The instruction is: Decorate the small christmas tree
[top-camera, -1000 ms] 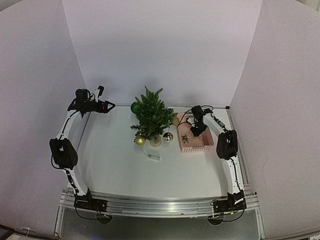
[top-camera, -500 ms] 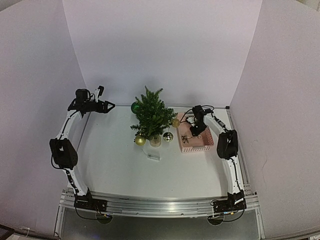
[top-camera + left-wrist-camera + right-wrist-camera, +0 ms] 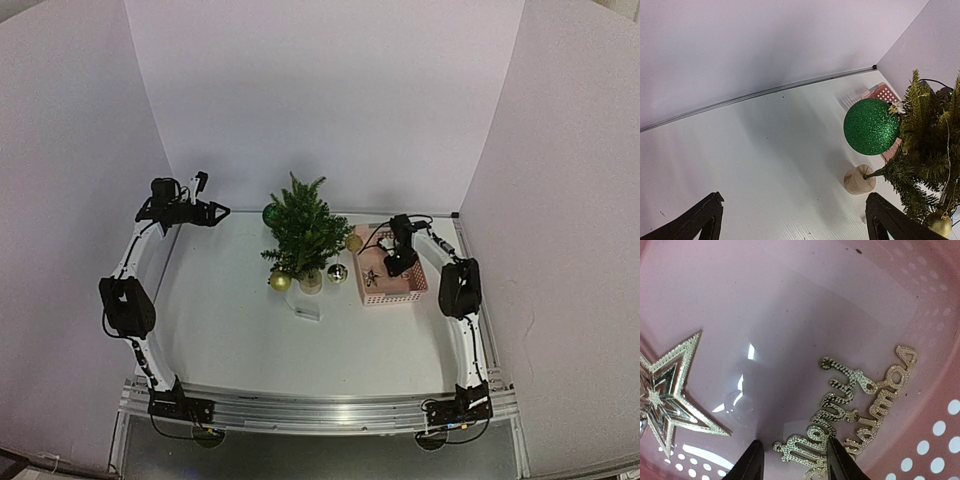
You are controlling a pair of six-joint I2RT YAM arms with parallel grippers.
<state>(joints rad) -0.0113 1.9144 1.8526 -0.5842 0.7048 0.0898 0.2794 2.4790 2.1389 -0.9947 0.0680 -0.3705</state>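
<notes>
Plainly, bushy small christmas tree (image 3: 930, 150) bears glittery ball (image 3: 871, 126).

We see a dark green tree (image 3: 303, 232) with a pale, wood-coloured pot (image 3: 859, 180). The big ball (image 3: 871, 126) is bright green, glittered all over. One small ball (image 3: 280, 282) is gold, another (image 3: 337, 273) silvery. The basket (image 3: 412, 292) is pink, its walls dotted with rows of round holes. The star (image 3: 670, 390) has gold glitter edges and shiny silver facets. The lettering (image 3: 850, 410) is gold glitter too. The table (image 3: 240, 330) is white and the walls (image 3: 320, 100) are white with a faint lilac tint. The arms (image 3: 130, 262) are white with black joints.
</notes>
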